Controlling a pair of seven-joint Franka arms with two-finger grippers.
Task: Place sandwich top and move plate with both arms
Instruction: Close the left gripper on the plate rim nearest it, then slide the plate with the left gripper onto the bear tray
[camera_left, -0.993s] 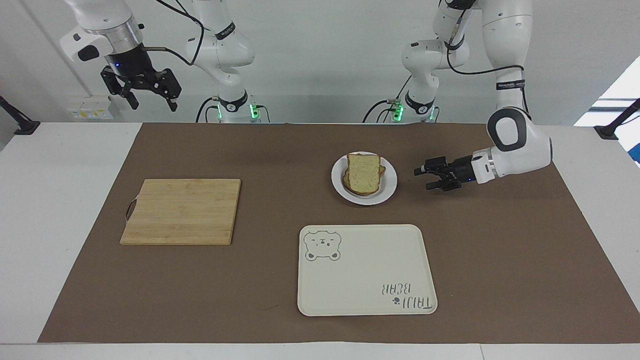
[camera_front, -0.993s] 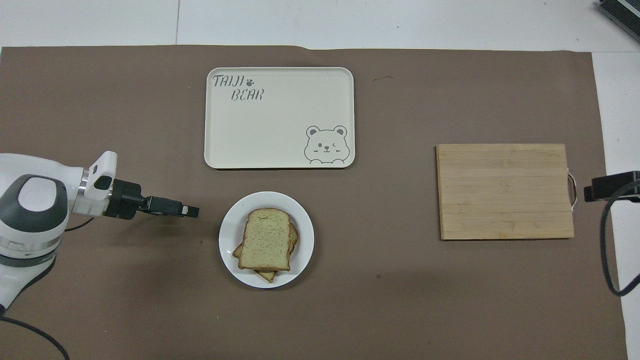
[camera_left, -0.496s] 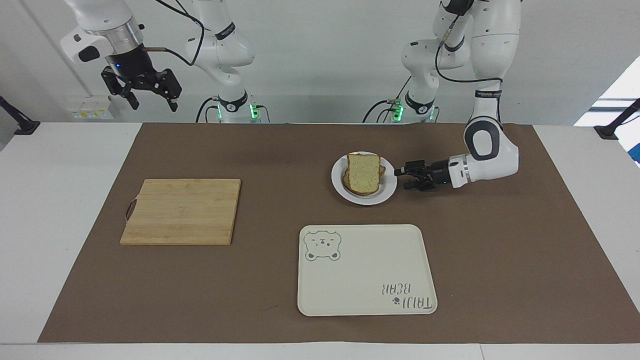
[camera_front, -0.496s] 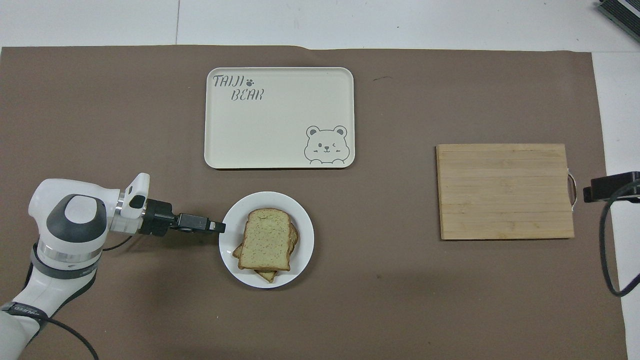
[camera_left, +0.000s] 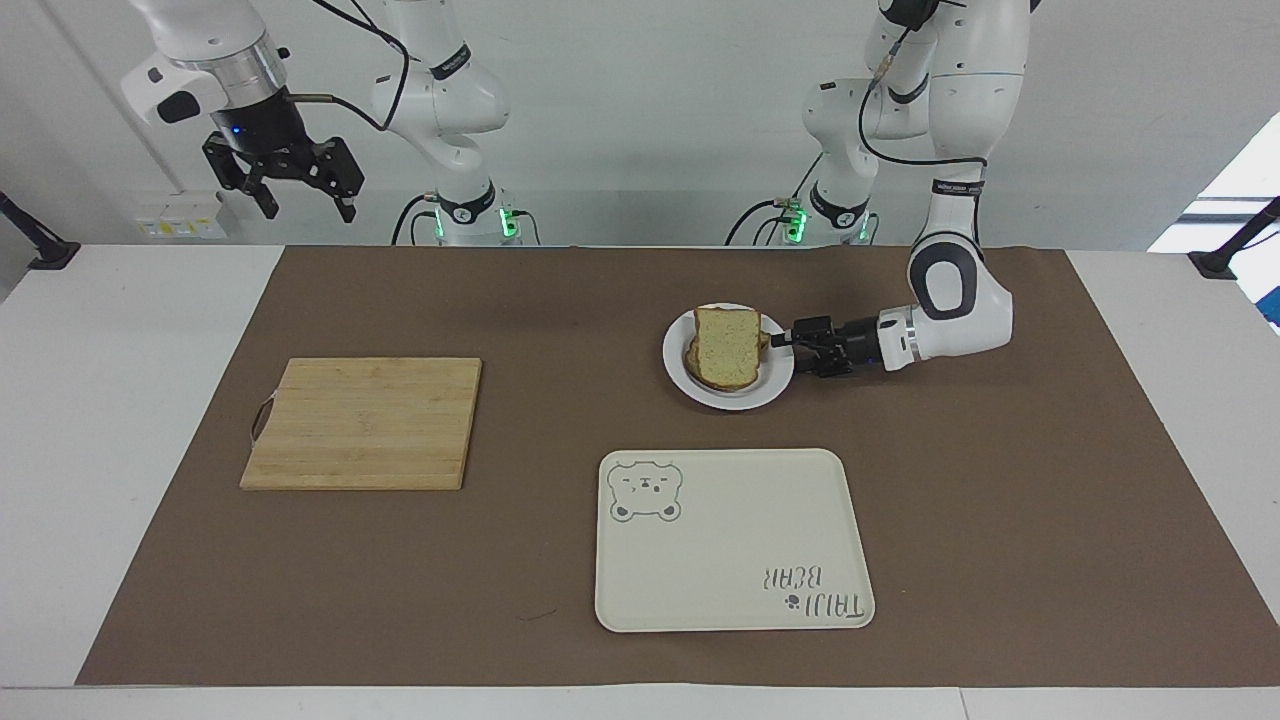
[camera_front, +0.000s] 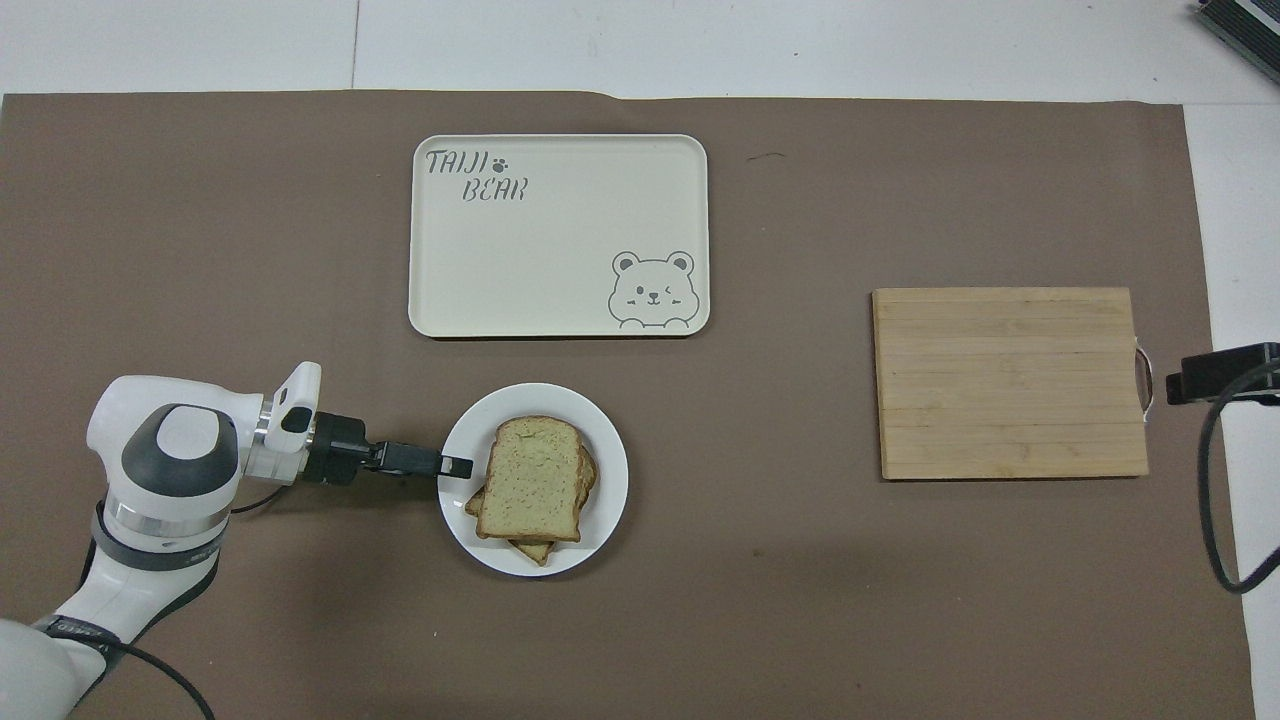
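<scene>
The cream tray (camera_front: 560, 300) is carrying grey lettering that reads "TAIJI BEAR" with a small paw print beside it, and a winking bear face is drawn in the corner diagonally across from the words. No other writing is showing on the table.

Taking the plate (camera_left: 775, 385) as the landmark: the tray is lying just farther from the robots than the plate, and the wooden cutting board (camera_left: 362, 423) is sitting well away from the plate, toward the right arm's end of the table.

The sandwich top (camera_left: 728, 346) is resting on the plate, stacked on another slice whose corners are peeking out beneath it.

The left gripper (camera_left: 783, 343) is lying low and level at the plate's rim on the left arm's side, its fingertips reaching over that rim and pointing at the sandwich top, just beside the bread. Its jaws are wide apart, not clamped on the rim.

The right gripper (camera_left: 303, 200) is waiting high in the air, far from the plate at the right arm's end, with its jaws standing apart and nothing between them.
</scene>
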